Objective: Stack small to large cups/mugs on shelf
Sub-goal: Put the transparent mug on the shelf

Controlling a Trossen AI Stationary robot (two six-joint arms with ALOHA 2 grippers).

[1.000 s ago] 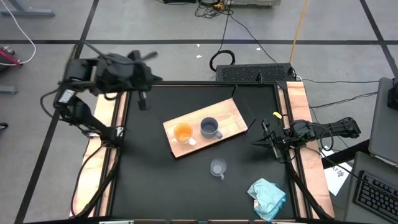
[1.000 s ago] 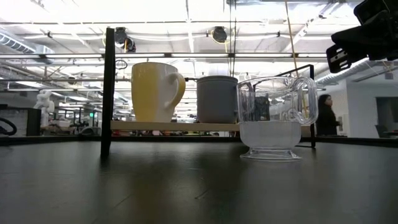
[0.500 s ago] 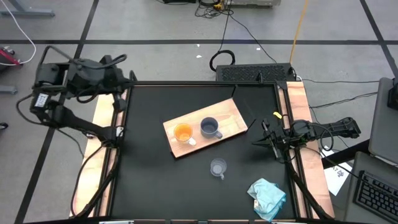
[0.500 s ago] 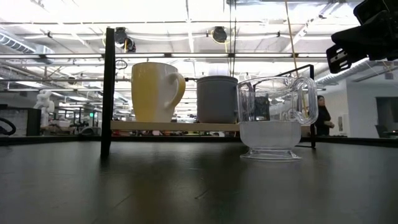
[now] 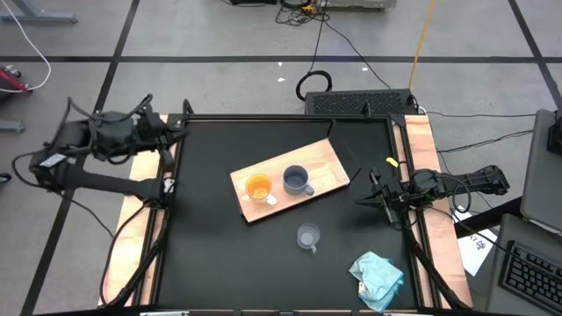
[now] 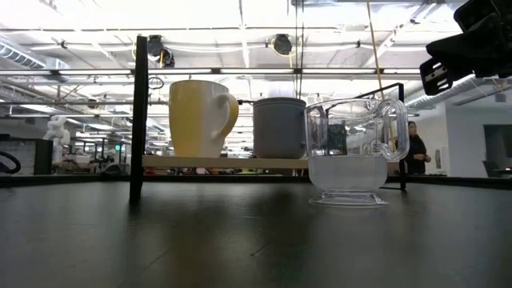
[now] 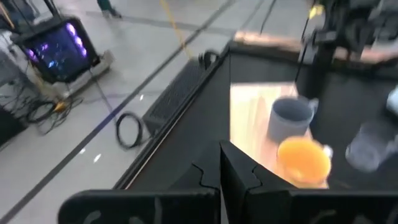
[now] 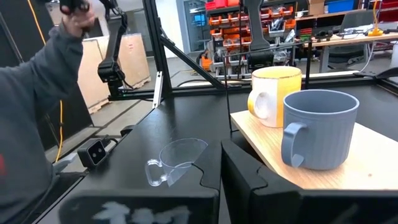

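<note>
— Mugs: where are they?
— Yellow mug point(image 5: 258, 186) and blue-grey mug point(image 5: 297, 180) stand side by side on the shelf point(image 5: 329, 161); the glass cup point(image 5: 307, 237) sits on the table, apart.
— Grippers?
— Left gripper point(image 7: 221, 177) at the table's far-left corner, right gripper point(image 8: 221, 168) at the right edge, both with fingers together.

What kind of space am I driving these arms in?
Likely a robotics lab or workshop in an open industrial hall: exposed ceiling ducts, racks of orange parts bins, cables across the taped floor, and a black work table.
</note>
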